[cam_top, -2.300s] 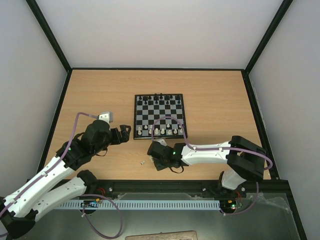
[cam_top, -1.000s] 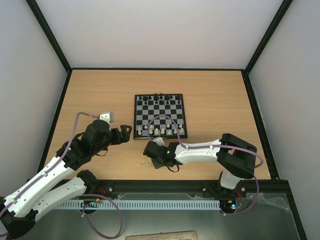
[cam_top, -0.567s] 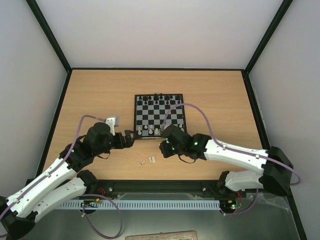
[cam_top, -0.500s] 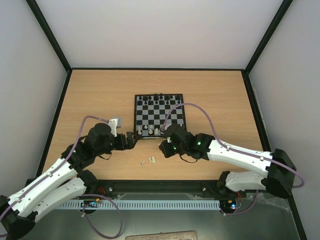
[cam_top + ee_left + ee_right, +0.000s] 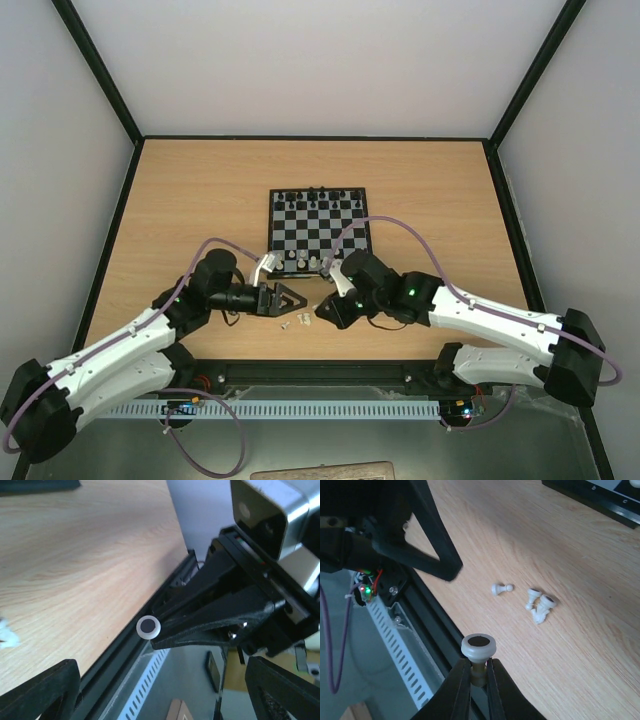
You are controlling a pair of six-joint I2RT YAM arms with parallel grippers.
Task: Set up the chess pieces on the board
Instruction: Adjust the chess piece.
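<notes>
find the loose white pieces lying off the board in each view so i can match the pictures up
Top external: the loose white pieces lie on the table, just in front of the board, towards its left corner.
Left wrist: a white blur at the left edge.
Right wrist: right of centre, one lying apart from a pair.
Shared landmark: the black front rail, in all three.

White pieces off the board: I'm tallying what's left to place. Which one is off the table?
The piece pinched in the right hand; the others lie loose on the table.
</notes>
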